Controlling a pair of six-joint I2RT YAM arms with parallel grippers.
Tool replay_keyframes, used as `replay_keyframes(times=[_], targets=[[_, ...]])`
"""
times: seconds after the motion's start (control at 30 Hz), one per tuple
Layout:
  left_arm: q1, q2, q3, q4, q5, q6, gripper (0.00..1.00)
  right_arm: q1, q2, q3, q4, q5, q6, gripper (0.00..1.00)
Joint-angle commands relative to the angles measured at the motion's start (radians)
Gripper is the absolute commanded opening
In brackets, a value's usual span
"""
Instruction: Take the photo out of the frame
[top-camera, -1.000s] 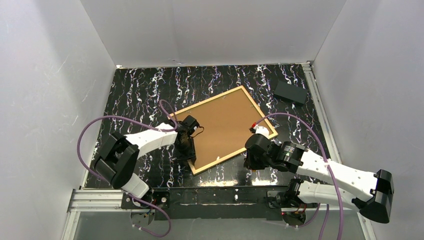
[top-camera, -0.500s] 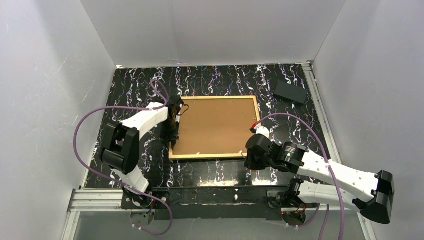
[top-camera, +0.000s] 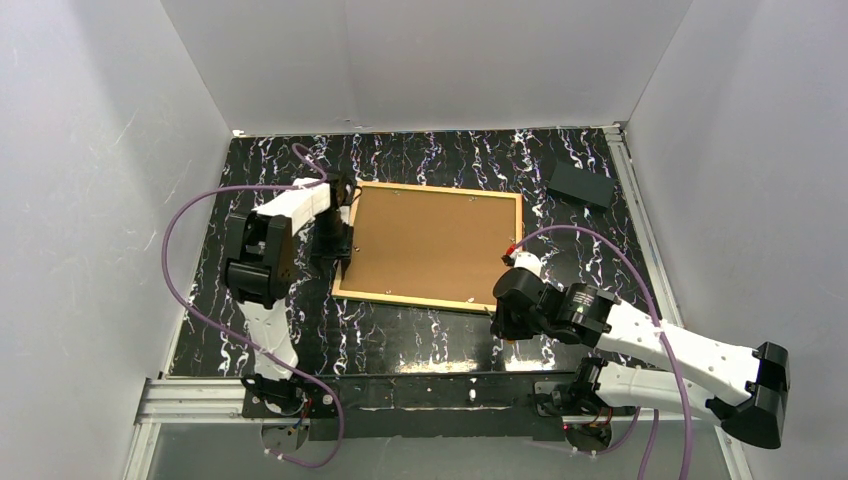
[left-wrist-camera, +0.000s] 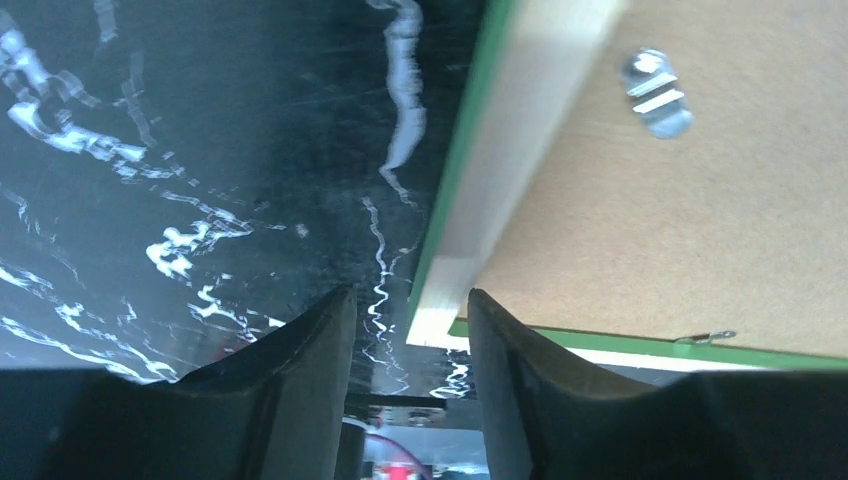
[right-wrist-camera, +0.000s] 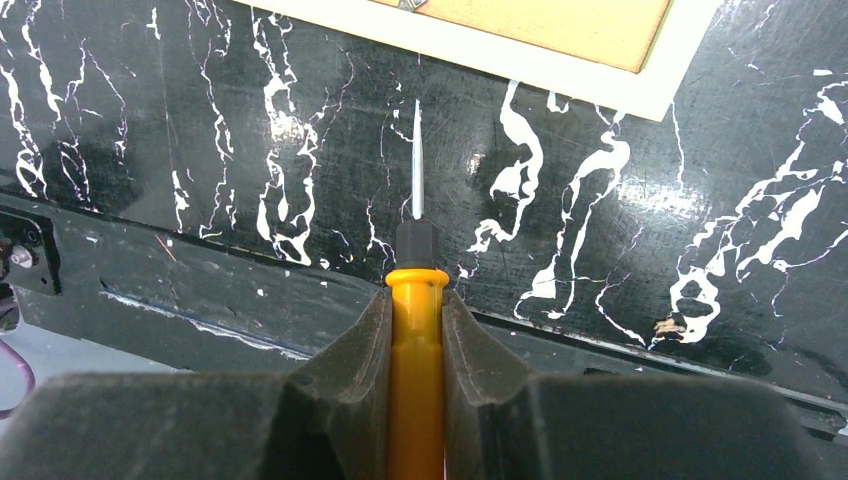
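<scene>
Early stage: nothing taken out yet. L to R: left gripper (left-wrist-camera: 405, 300) sat at left rim of frame (top-camera: 420, 301), by a corner, w/ black wedge fingers (left-wrist-camera: 300, 370) apart, clamped on nothing. Frame lay face-down mid-table (top-camera: 300, 330) (black, white-veined): thin rect. rim, pale wood on back, bright green on outer side. Backing panel (top-camera: 430, 240): matte brown fibreboard, still seated under small metal tabs (left-wrist-camera: 655, 90). Photo out of sight, presumably beneath backing. Right gripper (right-wrist-camera: 415, 300) clamped on screwdriver (right-wrist-camera: 417, 340): orange handle, slim steel shaft aimed at near rim, short of touching. Left to do: tabs, backing, photo.
</scene>
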Motion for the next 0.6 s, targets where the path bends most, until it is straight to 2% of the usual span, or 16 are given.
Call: replay_keyframes(times=[0.0, 0.03, 0.1, 0.2, 0.27, 0.3, 0.33, 0.37, 0.4, 0.47, 0.57], targets=[[0.054, -0.107, 0.017, -0.197, -0.074, -0.156, 0.46, -0.003, -0.02, 0.035, -0.017, 0.035, 0.018, 0.01], [0.06, -0.149, 0.001, -0.201, -0.072, -0.187, 0.49, -0.003, -0.019, 0.036, -0.014, 0.036, 0.016, 0.01], [0.06, -0.24, -0.052, -0.201, -0.076, -0.292, 0.62, -0.004, -0.014, 0.037, -0.003, 0.035, 0.009, 0.01], [0.062, -0.395, -0.162, -0.188, -0.019, -0.464, 0.76, -0.004, 0.008, 0.039, 0.017, 0.028, 0.001, 0.01], [0.062, -0.485, -0.263, -0.157, 0.073, -0.619, 0.93, -0.003, 0.027, 0.04, 0.021, 0.021, -0.001, 0.01], [0.062, -0.527, -0.325, -0.11, 0.14, -0.696, 0.97, -0.004, 0.037, 0.041, 0.022, 0.016, -0.002, 0.01], [0.061, -0.57, -0.409, -0.031, 0.21, -0.793, 0.98, -0.004, 0.044, 0.041, 0.025, 0.012, -0.001, 0.01], [0.062, -0.611, -0.495, 0.127, 0.299, -0.891, 0.98, -0.004, 0.049, 0.04, 0.029, 0.007, 0.0, 0.01], [0.056, -0.647, -0.582, 0.238, 0.329, -0.99, 0.98, -0.003, 0.052, 0.039, 0.033, 0.006, 0.0, 0.01], [0.016, -0.695, -0.658, 0.317, 0.288, -1.071, 0.98, -0.004, 0.052, 0.042, 0.036, 0.002, 0.0, 0.01], [-0.044, -0.723, -0.675, 0.341, 0.186, -1.094, 0.98, -0.003, 0.044, 0.046, 0.032, 0.005, -0.001, 0.01]])
